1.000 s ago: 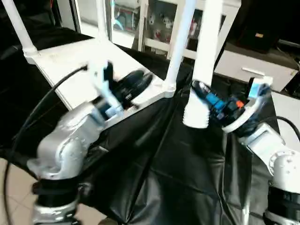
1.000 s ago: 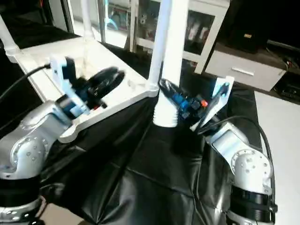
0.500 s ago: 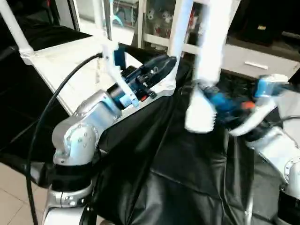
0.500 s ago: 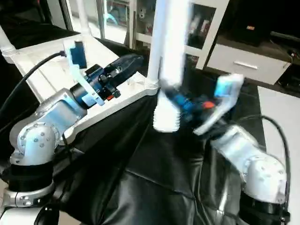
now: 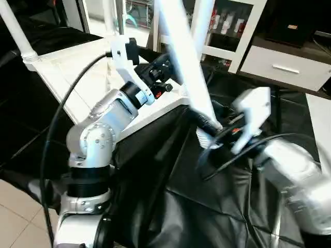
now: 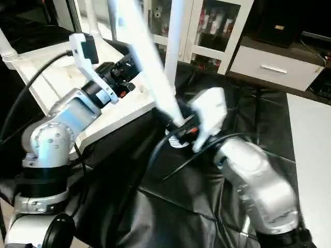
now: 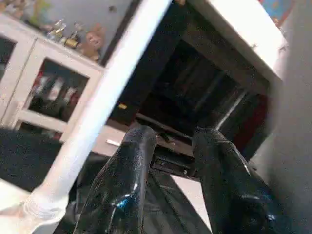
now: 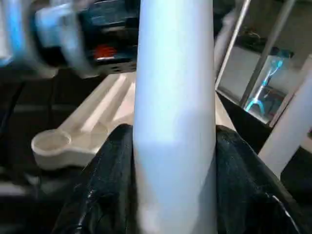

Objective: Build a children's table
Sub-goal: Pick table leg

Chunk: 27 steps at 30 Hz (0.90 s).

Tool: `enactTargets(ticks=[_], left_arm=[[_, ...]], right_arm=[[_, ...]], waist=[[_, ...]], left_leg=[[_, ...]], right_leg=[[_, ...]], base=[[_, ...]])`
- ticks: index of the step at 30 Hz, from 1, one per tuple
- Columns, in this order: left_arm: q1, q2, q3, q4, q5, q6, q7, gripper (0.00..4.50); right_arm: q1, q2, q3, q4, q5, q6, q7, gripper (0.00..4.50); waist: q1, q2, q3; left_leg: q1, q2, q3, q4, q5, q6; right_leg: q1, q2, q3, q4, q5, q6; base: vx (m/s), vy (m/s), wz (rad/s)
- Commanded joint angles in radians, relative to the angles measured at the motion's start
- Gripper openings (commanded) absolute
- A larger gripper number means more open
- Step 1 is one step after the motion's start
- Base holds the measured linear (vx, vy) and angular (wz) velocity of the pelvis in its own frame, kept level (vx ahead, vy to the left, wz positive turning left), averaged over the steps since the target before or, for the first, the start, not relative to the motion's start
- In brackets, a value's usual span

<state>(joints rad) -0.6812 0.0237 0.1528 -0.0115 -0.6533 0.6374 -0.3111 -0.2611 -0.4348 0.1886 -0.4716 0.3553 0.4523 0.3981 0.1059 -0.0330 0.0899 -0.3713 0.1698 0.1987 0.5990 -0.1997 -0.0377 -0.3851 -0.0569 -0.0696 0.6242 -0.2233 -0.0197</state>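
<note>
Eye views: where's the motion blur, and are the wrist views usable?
Left eye view: the held leg and right gripper smear; left gripper crisp. Right wrist view: the leg between the fingers reads soft, the socket hazy. Left wrist view: sharp fingers, with glare.

My tabletop (image 5: 67,72) lies upside down, white, its ribbed underside up. Legs (image 5: 15,28) stand upright in its corner sockets: one at the far left corner, one (image 5: 201,20) at the far right. An empty round socket (image 8: 51,142) shows at the near corner. I hold a loose white leg (image 5: 183,62), tilted, ribbed end (image 5: 206,138) down, over the black cloth to the right of the tabletop.
</note>
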Motion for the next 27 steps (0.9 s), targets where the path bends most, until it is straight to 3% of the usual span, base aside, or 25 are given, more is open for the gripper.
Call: enactTargets(ticks=[1,2,3,4,5,7,10,13,17,18,19,21,22,23,24,25,27], left_arm=[[-0.022,-0.007,0.015,-0.005,-0.015,-0.012,0.005,1.72],[-0.016,-0.006,0.018,-0.029,-0.061,0.007,-0.036,1.72],[-0.012,-0.006,0.019,-0.046,-0.095,0.024,-0.066,1.72],[-0.004,-0.001,0.013,-0.065,-0.113,0.045,-0.081,2.0],[0.011,0.007,0.001,-0.086,-0.123,0.068,-0.093,2.06],[0.018,0.012,-0.004,-0.094,-0.125,0.073,-0.1,2.11],[0.023,0.018,-0.01,-0.103,-0.148,0.08,-0.132,2.37],[0.024,0.02,-0.008,-0.109,-0.167,0.093,-0.143,2.56],[0.032,0.011,0.021,-0.14,-0.255,0.118,-0.169,2.93],[0.031,0.009,0.025,-0.142,-0.255,0.113,-0.17,2.93],[0.032,0.009,0.026,-0.146,-0.256,0.11,-0.172,2.98],[0.033,0.019,0.019,-0.155,-0.257,0.104,-0.195,3.08],[0.034,0.021,0.018,-0.16,-0.262,0.105,-0.202,3.23],[0.034,0.021,0.018,-0.161,-0.263,0.105,-0.202,3.3],[0.033,0.023,0.018,-0.167,-0.27,0.108,-0.202,3.3],[0.033,0.023,0.018,-0.167,-0.27,0.108,-0.202,3.3],[0.026,0.03,0.011,-0.156,-0.226,0.075,-0.18,3.65]], right_arm=[[0.0,-0.011,0.02,-0.018,-0.051,-0.025,-0.019,1.86],[0.003,-0.008,0.03,-0.017,-0.081,-0.035,-0.047,1.86],[0.006,-0.002,0.036,-0.015,-0.105,-0.046,-0.066,1.86],[0.007,0.016,0.032,-0.015,-0.133,-0.059,-0.096,1.86],[0.004,0.046,0.019,-0.019,-0.164,-0.061,-0.139,1.86],[0.001,0.057,0.013,-0.023,-0.171,-0.055,-0.158,1.86],[0.003,0.069,0.0,-0.037,-0.224,-0.061,-0.21,1.86],[0.007,0.068,-0.016,-0.039,-0.253,-0.063,-0.243,1.86],[0.004,0.039,-0.039,0.001,-0.334,-0.06,-0.263,1.86],[0.003,0.031,-0.034,0.006,-0.336,-0.052,-0.256,1.86],[0.004,0.028,-0.031,0.008,-0.337,-0.049,-0.253,1.86],[0.002,0.018,-0.009,0.015,-0.348,-0.052,-0.234,1.86],[0.001,0.017,0.004,0.019,-0.353,-0.051,-0.229,1.86],[0.001,0.016,0.005,0.019,-0.353,-0.051,-0.228,1.86],[0.001,0.016,0.031,0.026,-0.37,-0.06,-0.215,1.86],[0.001,0.016,0.031,0.026,-0.37,-0.06,-0.215,1.86],[-0.003,0.017,0.06,0.034,-0.396,-0.081,-0.198,1.86]], waist=[[-0.002,0.007,-0.062],[-0.002,0.012,-0.058],[-0.003,0.009,-0.059],[-0.004,0.013,-0.057],[-0.003,0.028,-0.052],[-0.008,0.02,-0.054],[-0.009,0.033,-0.039],[-0.012,0.031,-0.036],[-0.017,0.03,-0.039],[-0.019,0.029,-0.039],[-0.021,0.02,-0.04],[-0.021,0.025,-0.038],[-0.023,0.01,-0.044],[-0.021,0.016,-0.042],[-0.023,0.01,-0.046],[-0.022,0.013,-0.047],[-0.02,0.007,-0.052]], left_leg=[[0.014,0.067,-0.042,-0.07,-0.082,-0.01],[0.013,0.067,-0.042,-0.071,-0.09,-0.012],[0.014,0.068,-0.042,-0.072,-0.096,-0.012],[0.012,0.067,-0.041,-0.071,-0.087,-0.012],[0.01,0.066,-0.043,-0.07,-0.077,-0.007],[0.01,0.067,-0.042,-0.07,-0.071,-0.001],[0.012,0.065,-0.04,-0.074,-0.106,0.001],[0.012,0.065,-0.041,-0.076,-0.122,-0.006],[0.009,0.061,-0.038,-0.071,-0.073,-0.001],[0.007,0.061,-0.038,-0.07,-0.068,0.004],[0.005,0.059,-0.037,-0.07,-0.064,0.011],[0.003,0.058,-0.037,-0.069,-0.062,0.03],[0.004,0.059,-0.037,-0.066,-0.051,0.04],[0.004,0.059,-0.037,-0.066,-0.047,0.042],[0.004,0.06,-0.035,-0.065,-0.037,0.044],[0.004,0.061,-0.036,-0.064,-0.029,0.046],[0.002,0.059,-0.035,-0.059,0.001,0.058]], right_leg=[[0.047,-0.097,0.069,-0.073,-0.037,-0.151],[0.045,-0.099,0.069,-0.073,-0.033,-0.161],[0.047,-0.098,0.069,-0.072,-0.031,-0.166],[0.045,-0.098,0.07,-0.068,-0.015,-0.176],[0.042,-0.098,0.07,-0.064,0.009,-0.186],[0.045,-0.096,0.07,-0.062,0.03,-0.193],[0.04,-0.095,0.071,-0.072,-0.027,-0.188],[0.041,-0.094,0.072,-0.072,-0.061,-0.179],[0.044,-0.092,0.072,-0.065,0.0,-0.188],[0.046,-0.093,0.072,-0.064,0.012,-0.189],[0.048,-0.091,0.072,-0.064,0.016,-0.188],[0.049,-0.094,0.072,-0.066,0.003,-0.179],[0.051,-0.093,0.072,-0.064,0.002,-0.172],[0.049,-0.094,0.072,-0.063,-0.003,-0.172],[0.048,-0.092,0.071,-0.062,0.0,-0.174],[0.047,-0.093,0.071,-0.058,0.012,-0.175],[0.046,-0.09,0.071,-0.052,0.054,-0.173]], base=[[0.0,0.0,0.0],[0.0,0.0,0.0],[0.0,0.0,0.0],[0.0,0.0,0.0],[0.0,0.0,0.0],[0.0,0.0,0.0],[0.0,0.0,0.0],[0.0,0.0,0.0],[0.0,0.0,0.0],[0.0,0.0,0.0],[0.0,0.0,0.0],[0.0,0.0,0.0],[0.0,0.0,0.0],[0.0,0.0,0.0],[0.0,0.0,0.0],[0.0,0.0,0.0],[0.0,0.0,0.0]])
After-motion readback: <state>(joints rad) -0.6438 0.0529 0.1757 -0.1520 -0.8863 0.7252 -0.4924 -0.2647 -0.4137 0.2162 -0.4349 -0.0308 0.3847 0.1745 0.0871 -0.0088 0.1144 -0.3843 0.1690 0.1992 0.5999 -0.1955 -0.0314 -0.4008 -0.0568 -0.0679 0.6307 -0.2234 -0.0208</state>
